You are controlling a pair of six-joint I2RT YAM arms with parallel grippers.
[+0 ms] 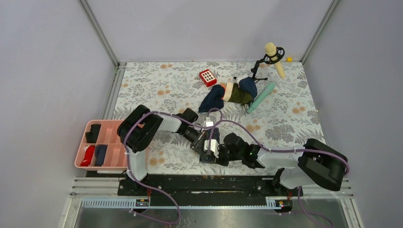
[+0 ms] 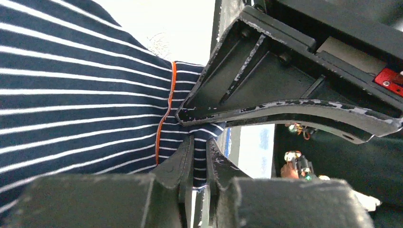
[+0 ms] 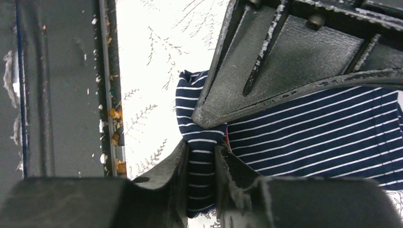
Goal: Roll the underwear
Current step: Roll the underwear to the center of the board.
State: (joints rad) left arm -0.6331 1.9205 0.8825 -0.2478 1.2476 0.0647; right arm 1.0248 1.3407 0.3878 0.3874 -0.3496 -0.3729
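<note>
The underwear (image 1: 212, 145), navy boxer shorts with thin pale stripes, lies near the table's front edge between my two grippers. My left gripper (image 1: 205, 143) is shut on its edge; the left wrist view shows a striped fold (image 2: 200, 142) pinched between the fingers, next to an orange seam (image 2: 164, 114). My right gripper (image 1: 223, 153) is shut on another fold of the underwear (image 3: 202, 161), with the striped cloth spreading to the right in the right wrist view. The arms hide most of the garment in the top view.
A pink tray (image 1: 114, 137) with rolled dark and red items sits at the front left. At the back lie a plain navy cloth (image 1: 212, 99), a dark green and tan garment (image 1: 236, 93), a teal stick (image 1: 260, 97), a red block (image 1: 207, 77) and a stand with a cream handle (image 1: 272, 57).
</note>
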